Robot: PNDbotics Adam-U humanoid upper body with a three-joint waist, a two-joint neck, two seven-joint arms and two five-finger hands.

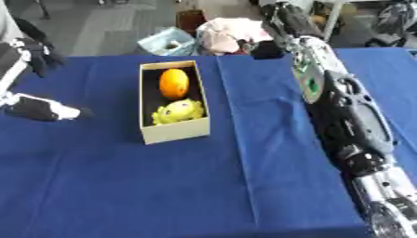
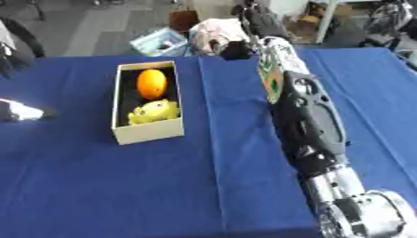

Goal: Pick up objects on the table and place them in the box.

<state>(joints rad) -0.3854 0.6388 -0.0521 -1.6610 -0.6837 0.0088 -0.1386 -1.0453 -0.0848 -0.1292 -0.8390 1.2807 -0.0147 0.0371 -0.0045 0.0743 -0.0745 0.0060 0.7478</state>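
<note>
- Right, box (image 1: 173, 132) sits on the blue tablecloth (image 1: 163, 186), left of centre: narrow cream cardboard, open top, dark inside.
- In the box: an orange (image 1: 173, 82) at the far end, and a yellow soft toy (image 1: 177, 111) at the near end, just beside the orange. Toy is rounded with small dark marks; can't make out more.
- My right arm (image 2: 306, 121) stretches up the right side of the table to the far edge. My right hand (image 2: 254, 16) shows beyond that edge, dark against clutter; can't tell how its fingers are set.
- My left hand (image 1: 41, 109) is at the left edge, high over the cloth, well apart from the box; black and white, can't tell its fingers either.
- A green patch on my right forearm; no writing readable on it or on the box.
</note>
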